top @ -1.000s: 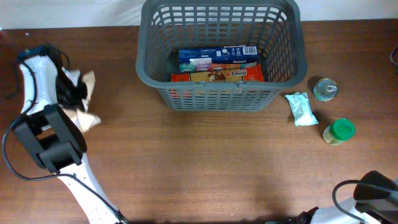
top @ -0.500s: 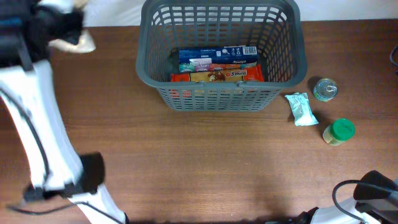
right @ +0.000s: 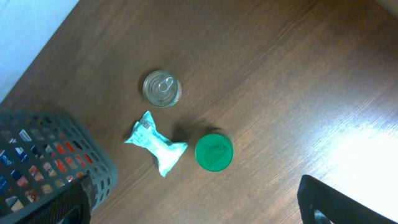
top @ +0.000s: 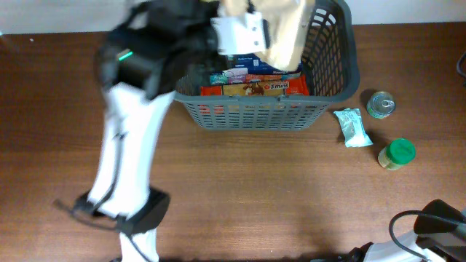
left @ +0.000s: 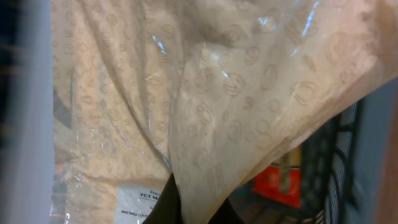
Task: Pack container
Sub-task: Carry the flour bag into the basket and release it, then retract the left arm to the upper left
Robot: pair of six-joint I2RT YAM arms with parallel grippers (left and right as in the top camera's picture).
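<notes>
Table (top: 58,145) seen from above, left to right. One left arm (top: 127,167) rises from the near edge, motion-blurred, and crosses the open wood at the left. Its left gripper (top: 251,33) is clenched on one beige printed bag (top: 285,36), held above the container's far-middle part; in the wrist view the bag (left: 217,93) fills nearly the whole frame. One container (top: 255,115) stands at the far centre, its far rim near the table's far edge, with at least two boxes (top: 255,86) lying inside against the near wall. A broad strip of wood lies between that wall and the near edge. Just right of the container, apart from each other: one sachet (top: 352,126), one can (top: 380,104), one green-lidded jar (top: 397,153). The right gripper (right: 193,199) hangs released, fingers wide apart, above the near-right wood.
</notes>
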